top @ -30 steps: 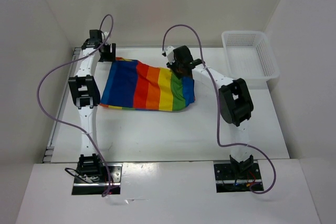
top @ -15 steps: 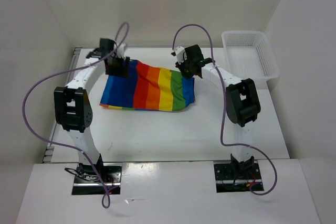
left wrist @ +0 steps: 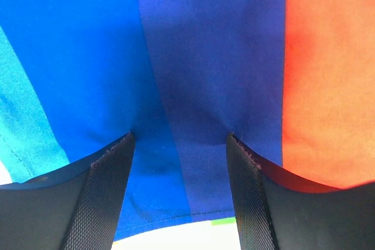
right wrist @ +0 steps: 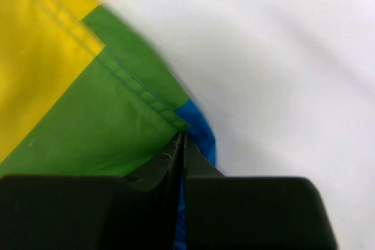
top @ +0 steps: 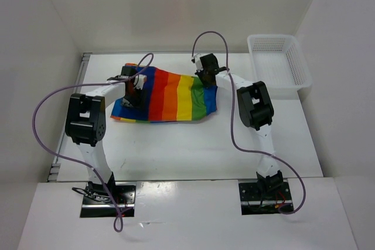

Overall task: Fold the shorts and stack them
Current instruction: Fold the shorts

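Two hands at shorts [top: 167, 95], flat left of basket [top: 293, 89]: right hand [right wrist: 179, 144] pinches just the green corner hem, I expect slip; left hand [left wrist: 179, 144] gapes wide over navy, fold may skew.

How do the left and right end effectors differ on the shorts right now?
The left end effector stands open over the blue and navy stripes of the shorts, gripping nothing; the right end effector is shut on the green hem corner. The left is at the shorts' blue end, the right at the green end. Both are down at the cloth.
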